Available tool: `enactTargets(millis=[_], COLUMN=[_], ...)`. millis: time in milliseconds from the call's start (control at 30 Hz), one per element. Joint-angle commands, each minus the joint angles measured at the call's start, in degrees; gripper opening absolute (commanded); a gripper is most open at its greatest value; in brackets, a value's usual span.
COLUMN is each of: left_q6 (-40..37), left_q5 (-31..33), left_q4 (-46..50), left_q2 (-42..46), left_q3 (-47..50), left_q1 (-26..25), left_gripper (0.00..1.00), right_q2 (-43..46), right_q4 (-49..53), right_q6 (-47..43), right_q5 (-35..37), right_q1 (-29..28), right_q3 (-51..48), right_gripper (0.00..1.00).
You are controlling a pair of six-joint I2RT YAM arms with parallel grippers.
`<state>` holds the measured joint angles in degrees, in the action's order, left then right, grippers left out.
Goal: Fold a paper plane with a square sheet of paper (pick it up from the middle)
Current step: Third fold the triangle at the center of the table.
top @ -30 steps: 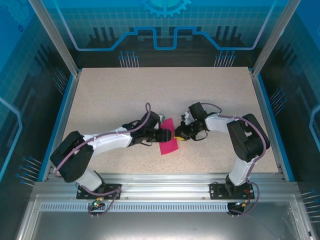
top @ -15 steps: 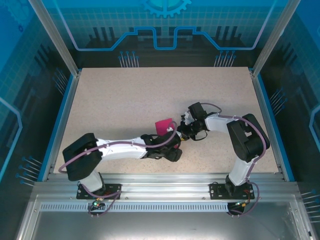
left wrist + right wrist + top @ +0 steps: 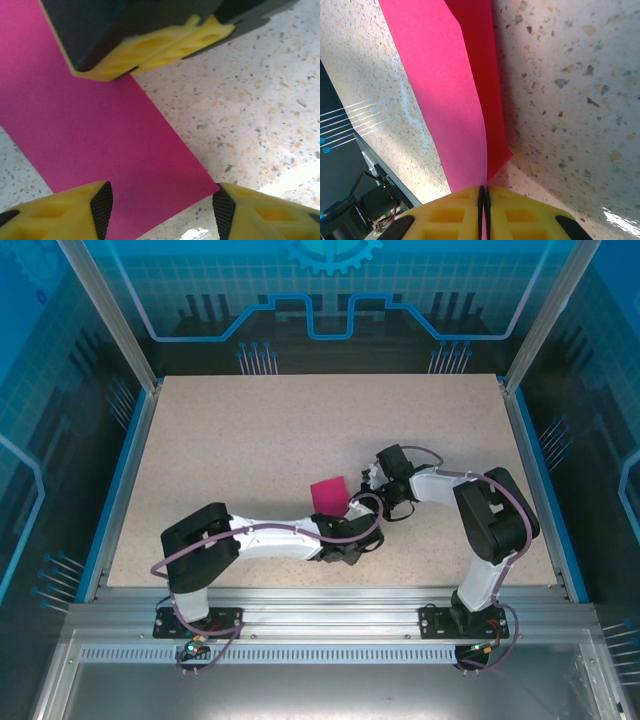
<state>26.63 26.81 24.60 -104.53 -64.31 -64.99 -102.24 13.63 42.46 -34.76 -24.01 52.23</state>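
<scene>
Directly opposite the spread left gripper (image 3: 162, 205), the right gripper (image 3: 484, 199) pinches the square sheet of paper (image 3: 440, 75).

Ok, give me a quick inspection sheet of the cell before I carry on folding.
Surface: speckled beige table, no damage seen.
Job's things: pink paper sheet, bent along a line.
Clutter: nothing seen.
Grippers: right gripper shut on the sheet's edge; left gripper open, close by the sheet.
Cables: purple cables along both arms, no snag seen.
Surroundings: blue printed panels, aluminium frame.
</scene>
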Motion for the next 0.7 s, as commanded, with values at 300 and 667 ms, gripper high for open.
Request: enactTargets(millis=[300, 667], left_q6=[-1.3, -1.8], left_q5=[3.6, -0.2], left_q4=[-1.6, -5.0], left_q2=[4.9, 7.9], left_q3=[2.4, 5.2], left_q1=[-0.5, 1.9], left_gripper=[0.31, 0.07], right_q2=[-1.0, -0.5], right_q4=[2.3, 3.7], right_q6=[-1.1, -2.4], right_q5=[-0.6, -0.2], right_q1=[-0.5, -0.5], right_q3=[1.2, 1.6], right_gripper=[0.13, 0.14])
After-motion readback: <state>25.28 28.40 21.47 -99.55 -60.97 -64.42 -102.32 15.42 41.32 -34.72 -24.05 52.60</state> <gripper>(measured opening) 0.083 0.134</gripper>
